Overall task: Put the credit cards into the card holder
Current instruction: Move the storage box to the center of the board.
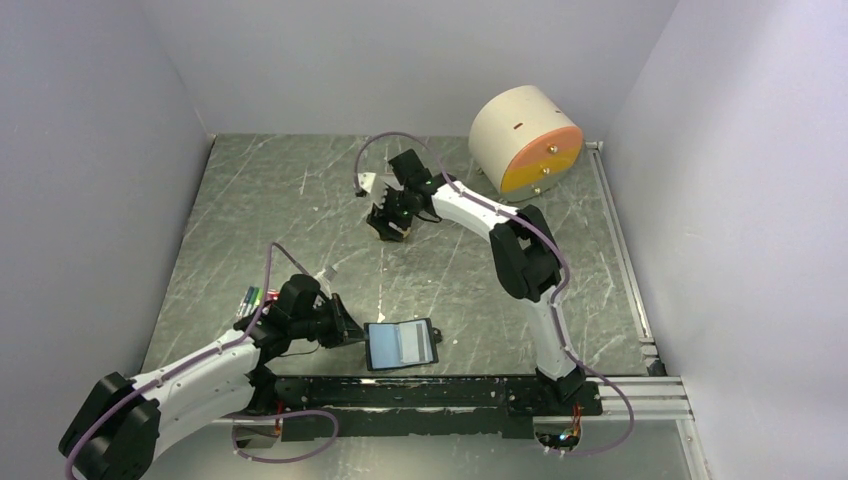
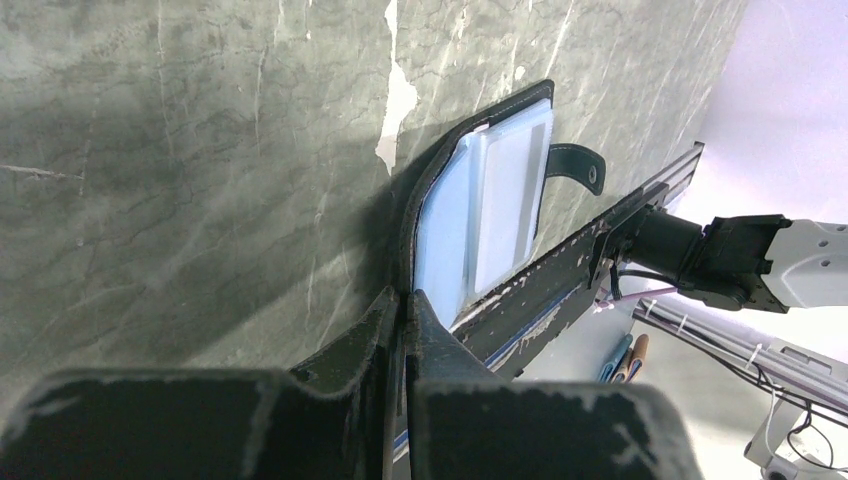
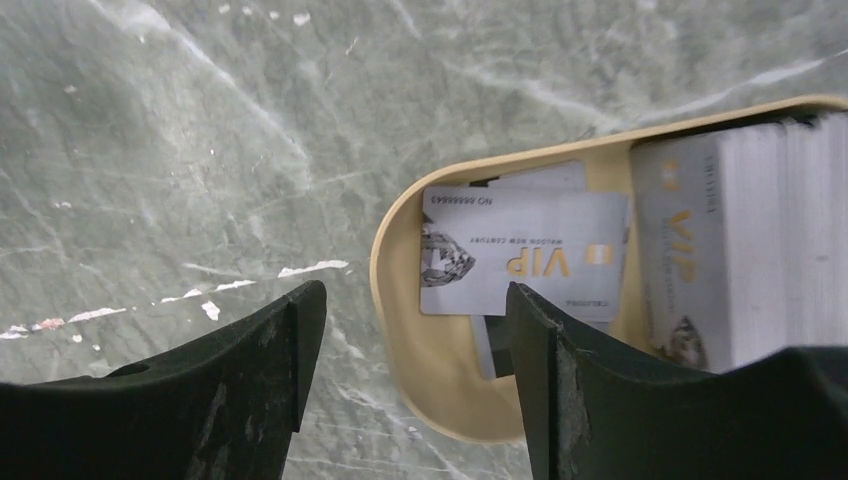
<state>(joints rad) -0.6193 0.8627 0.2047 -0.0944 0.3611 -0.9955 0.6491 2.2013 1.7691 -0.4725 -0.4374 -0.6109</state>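
The card holder [image 1: 400,343] lies open near the front edge, its blue-grey pockets facing up. In the left wrist view its snap tab [image 2: 580,165] is sticking out. My left gripper [image 1: 350,328] [image 2: 405,305] is shut on the holder's black cover edge. The credit cards lie in a tan oval tray [image 3: 440,370]: a silver VIP card [image 3: 520,255] lies flat and a thick stack [image 3: 740,250] sits beside it. My right gripper [image 1: 390,225] [image 3: 412,330] hangs open over the tray's rounded end, with one finger over the table and the other over the cards.
A round beige drum with an orange face [image 1: 525,140] stands at the back right. Coloured markers [image 1: 248,300] lie by the left arm. A black mounting bar [image 1: 430,392] runs along the front edge. A metal rail [image 1: 620,260] borders the right side.
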